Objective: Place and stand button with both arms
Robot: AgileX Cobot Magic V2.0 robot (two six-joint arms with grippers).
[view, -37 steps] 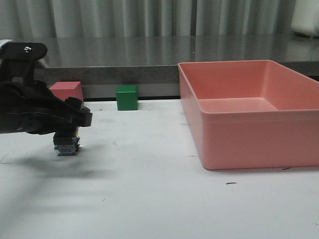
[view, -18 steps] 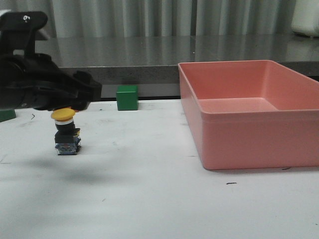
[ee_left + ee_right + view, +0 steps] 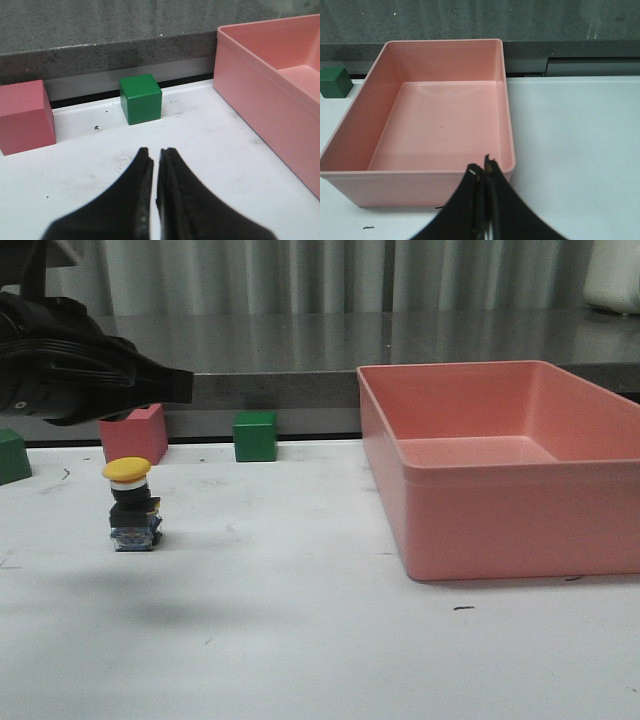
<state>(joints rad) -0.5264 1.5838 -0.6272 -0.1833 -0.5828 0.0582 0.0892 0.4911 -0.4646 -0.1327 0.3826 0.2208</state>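
Observation:
The button stands upright on the white table at the left, yellow cap on top and bluish-grey base down. Nothing touches it. My left gripper hangs above it and slightly behind, raised clear of it. In the left wrist view the left gripper has its jaws nearly together with only a thin slit and nothing between them; the button is out of that view. My right gripper is shut and empty, hovering by the near wall of the pink bin. The right arm does not show in the front view.
A pink cube and a green cube sit by the back ledge, also in the left wrist view as pink cube and green cube. Another green cube lies at the left edge. The large pink bin fills the right side.
My left gripper let go of the button and rose up and back. The button stays standing on the table, uncovered. The pink cube behind it came into view.

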